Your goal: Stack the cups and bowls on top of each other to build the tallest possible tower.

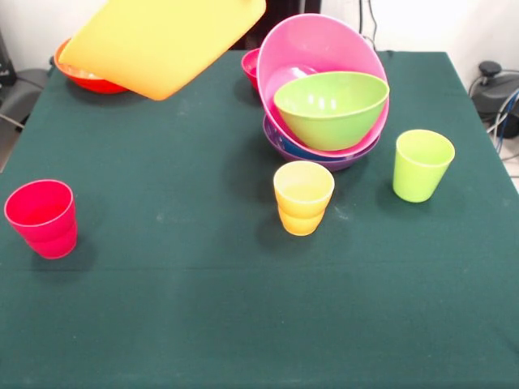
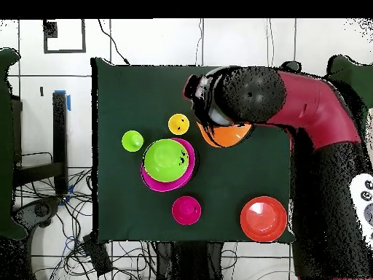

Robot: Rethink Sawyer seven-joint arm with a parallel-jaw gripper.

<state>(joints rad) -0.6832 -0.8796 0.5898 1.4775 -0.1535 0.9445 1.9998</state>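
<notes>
The end effector itself is hidden under the arm, so I cannot tell how wide it stands. The light orange bowl hangs tilted in the air at the upper left of the front view, so I take it to be carried.

The tower sits right of centre. Its purple bowl is lowest, with a sliver of blue above that, and the pink bowl leans steeply with the lime green bowl nested in it.

That lean is the worry. A wide bowl set down on a slanted rim would probably slide off or tip the pile. Coming in tilted, its edge could also catch the pink rim.

The yellow cup stands just below the tower and the green cup is near its right, both easily knocked. The small red bowl is tucked close at the tower's upper left.

The red-orange bowl and the red cup are well apart on the bench.
</notes>
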